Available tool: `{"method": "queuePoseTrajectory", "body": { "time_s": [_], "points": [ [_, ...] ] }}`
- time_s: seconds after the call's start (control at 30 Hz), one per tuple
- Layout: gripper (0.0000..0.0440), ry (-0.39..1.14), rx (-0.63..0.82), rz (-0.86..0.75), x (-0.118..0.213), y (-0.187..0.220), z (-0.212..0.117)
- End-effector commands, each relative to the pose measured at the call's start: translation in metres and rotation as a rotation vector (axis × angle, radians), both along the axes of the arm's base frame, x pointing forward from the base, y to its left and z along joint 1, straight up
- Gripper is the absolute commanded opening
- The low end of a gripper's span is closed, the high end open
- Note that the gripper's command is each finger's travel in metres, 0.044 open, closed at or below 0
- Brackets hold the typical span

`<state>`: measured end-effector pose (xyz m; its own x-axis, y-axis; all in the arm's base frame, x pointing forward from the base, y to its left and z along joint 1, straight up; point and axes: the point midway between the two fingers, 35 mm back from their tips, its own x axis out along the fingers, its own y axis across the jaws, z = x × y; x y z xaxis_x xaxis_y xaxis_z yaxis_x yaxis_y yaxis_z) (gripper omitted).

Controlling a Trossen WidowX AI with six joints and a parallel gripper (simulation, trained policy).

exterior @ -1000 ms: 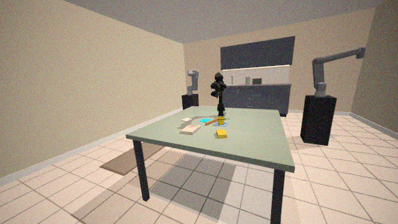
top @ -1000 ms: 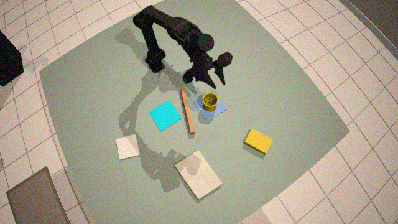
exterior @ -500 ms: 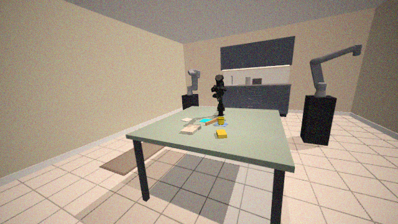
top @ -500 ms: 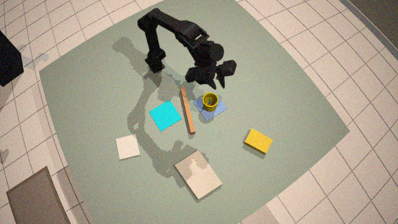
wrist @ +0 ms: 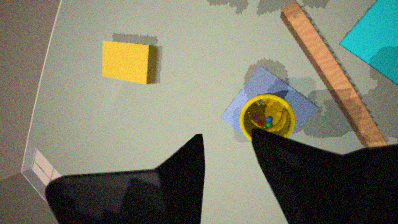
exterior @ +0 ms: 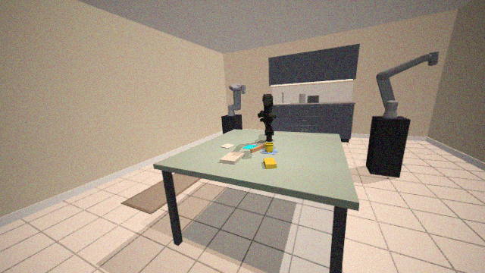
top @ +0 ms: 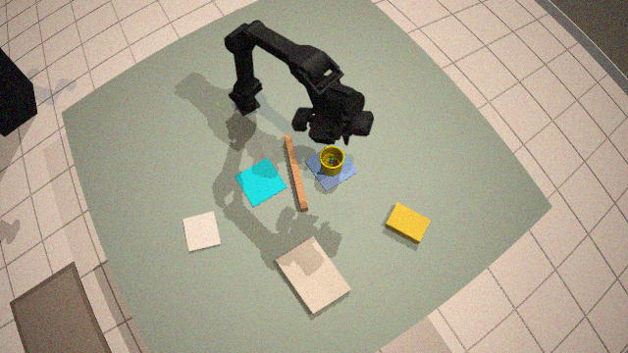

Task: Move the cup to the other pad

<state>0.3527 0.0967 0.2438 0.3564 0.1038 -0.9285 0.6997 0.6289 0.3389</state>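
Observation:
The yellow cup (top: 332,170) (exterior: 269,148) (wrist: 243,119) stands upright on the blue pad (top: 328,184) (exterior: 275,152) (wrist: 303,107). Several small coloured marbles (top: 333,160) (wrist: 268,120) lie inside it. The cyan pad (top: 257,190) (exterior: 249,146) (wrist: 381,31) lies flat with nothing on it. My gripper (top: 340,140) (wrist: 227,138) is partly open and empty, above the table on the arm's side of the cup. In the wrist view the cup is ahead and to the right of the gap; the right finger overlaps its near rim. The fingers are too small to make out in the exterior view.
A wooden bar (top: 295,174) (exterior: 258,148) (wrist: 332,70) lies between the two pads. A yellow block (top: 408,223) (exterior: 270,163) (wrist: 125,62), a larger beige block (top: 314,289) (exterior: 232,158) and a flat white square (top: 201,231) (exterior: 227,145) lie farther off on the table.

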Motion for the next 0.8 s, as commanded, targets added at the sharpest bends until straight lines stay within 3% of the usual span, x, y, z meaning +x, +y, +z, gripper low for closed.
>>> {"method": "queuePoseTrajectory", "body": {
  "time_s": [0.0, 0.77],
  "points": [
    [0.0154, 0.055, -0.022, -0.012, -0.003, -0.001, -0.011],
    [0.0175, 0.366, -0.154, -0.075, -0.027, -0.009, -0.082]
  ]
}}
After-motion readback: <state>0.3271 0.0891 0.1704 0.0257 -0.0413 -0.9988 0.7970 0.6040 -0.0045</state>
